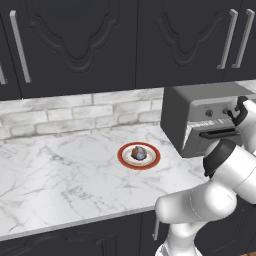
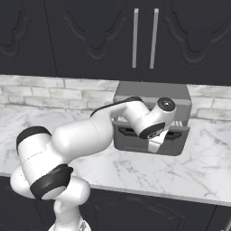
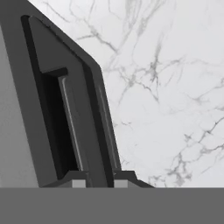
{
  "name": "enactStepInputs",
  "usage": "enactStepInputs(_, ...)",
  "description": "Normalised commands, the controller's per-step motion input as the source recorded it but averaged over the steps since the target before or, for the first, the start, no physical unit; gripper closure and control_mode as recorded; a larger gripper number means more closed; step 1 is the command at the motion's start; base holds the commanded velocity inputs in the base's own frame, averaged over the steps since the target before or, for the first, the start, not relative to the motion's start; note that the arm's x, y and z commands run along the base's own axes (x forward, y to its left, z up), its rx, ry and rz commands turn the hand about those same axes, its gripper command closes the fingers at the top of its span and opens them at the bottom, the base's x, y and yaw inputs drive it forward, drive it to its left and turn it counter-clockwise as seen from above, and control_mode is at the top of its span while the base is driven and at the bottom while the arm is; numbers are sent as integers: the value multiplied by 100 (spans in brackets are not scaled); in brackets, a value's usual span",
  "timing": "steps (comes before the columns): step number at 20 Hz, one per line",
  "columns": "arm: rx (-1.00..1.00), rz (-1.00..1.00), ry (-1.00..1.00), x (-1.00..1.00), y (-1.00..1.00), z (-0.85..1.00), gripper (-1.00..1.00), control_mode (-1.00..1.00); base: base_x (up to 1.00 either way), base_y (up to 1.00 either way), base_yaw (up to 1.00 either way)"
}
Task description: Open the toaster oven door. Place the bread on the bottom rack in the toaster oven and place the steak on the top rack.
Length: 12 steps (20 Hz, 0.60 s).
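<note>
Left base view: the boxy matte grey toaster oven (image 1: 200,117) is sitting at the right end of the white marbled counter (image 1: 60,170), against the pale brick wall. Its flat grey door with the dark bar handle (image 1: 212,135) is leaning slightly out at the top, barely ajar. The white arm is reaching up to the oven's right front. A red-rimmed round plate (image 1: 139,155) is resting mid-counter, left of the oven, carrying the small round brownish-grey bread (image 1: 140,152); the steak is too small to make out there.

Right base view: the two-finger gripper (image 2: 155,143) is pointing down in front of the door (image 2: 135,140), the wrist covering the handle's middle.

Hand view: the two dark fingertips (image 3: 78,179) are standing either side of the dark handle bar (image 3: 72,122), nearly closed and apparently clamped on it. The bar's long axis is running straight away from the tips, along the door's top edge.

Judgement: step in hand is door opening; the pull should go outward and down, across the bar, about the bottom hinge.
</note>
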Motion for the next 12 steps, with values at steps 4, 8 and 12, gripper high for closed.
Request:
enactStepInputs(4,0,0,11,-41,19,-94,100,-100,0,0,0)
enactStepInputs(8,0,0,16,-48,13,-94,100,-100,0,0,0)
enactStepInputs(12,2,0,20,-53,3,-89,100,-100,0,0,0)
